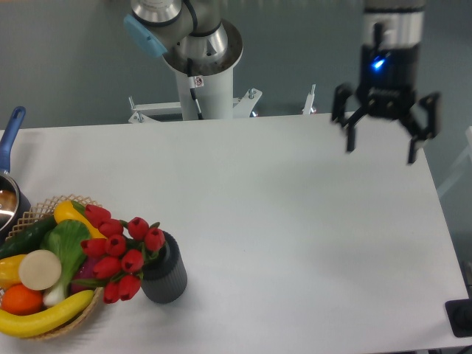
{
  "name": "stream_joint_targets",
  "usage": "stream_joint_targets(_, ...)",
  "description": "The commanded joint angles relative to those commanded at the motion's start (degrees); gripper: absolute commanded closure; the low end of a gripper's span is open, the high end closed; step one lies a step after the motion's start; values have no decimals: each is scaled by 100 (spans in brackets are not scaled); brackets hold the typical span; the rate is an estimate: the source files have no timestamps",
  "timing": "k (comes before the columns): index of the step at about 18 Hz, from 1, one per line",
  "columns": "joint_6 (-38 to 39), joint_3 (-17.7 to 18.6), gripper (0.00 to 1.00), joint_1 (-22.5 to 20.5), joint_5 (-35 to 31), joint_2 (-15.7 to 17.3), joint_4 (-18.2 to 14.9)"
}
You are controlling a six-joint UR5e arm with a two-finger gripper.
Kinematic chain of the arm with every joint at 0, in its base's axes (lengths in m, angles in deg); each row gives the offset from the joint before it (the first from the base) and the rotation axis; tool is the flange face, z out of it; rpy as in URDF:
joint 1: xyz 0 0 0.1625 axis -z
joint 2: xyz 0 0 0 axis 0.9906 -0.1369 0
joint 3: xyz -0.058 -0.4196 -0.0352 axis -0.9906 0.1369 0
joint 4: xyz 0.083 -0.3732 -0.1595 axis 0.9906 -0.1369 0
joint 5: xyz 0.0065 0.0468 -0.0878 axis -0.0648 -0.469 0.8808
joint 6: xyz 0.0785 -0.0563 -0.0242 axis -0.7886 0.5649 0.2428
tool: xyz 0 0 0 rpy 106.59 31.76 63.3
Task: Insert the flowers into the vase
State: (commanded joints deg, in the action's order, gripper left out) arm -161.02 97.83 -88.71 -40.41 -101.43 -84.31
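One gripper (383, 146) is being held spread wide and empty over the table's far right, while the flowers (120, 253) are standing in the vase at near left

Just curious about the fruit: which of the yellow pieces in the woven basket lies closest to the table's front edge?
The long curved yellow banana, lying along the woven basket's front rim. The other yellow pieces sit farther back.

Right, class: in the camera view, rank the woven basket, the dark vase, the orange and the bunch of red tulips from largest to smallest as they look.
1. Woven basket
2. Bunch of red tulips
3. Dark vase, close behind the tulips
4. Orange
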Motion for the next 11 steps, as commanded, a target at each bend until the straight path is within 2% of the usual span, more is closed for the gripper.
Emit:
stream_joint_targets(2, -969, -132, 0, -247, -282, 18, -415)
stream_joint_targets(3, -1365, -142, 0, -327, -448, 44, -486)
stream_joint_targets(8, -2738, -10, 0, -617, -1002, 167, -513)
stream_joint_targets(11, -2881, 122, 0, -626, -1179, 255, -487)
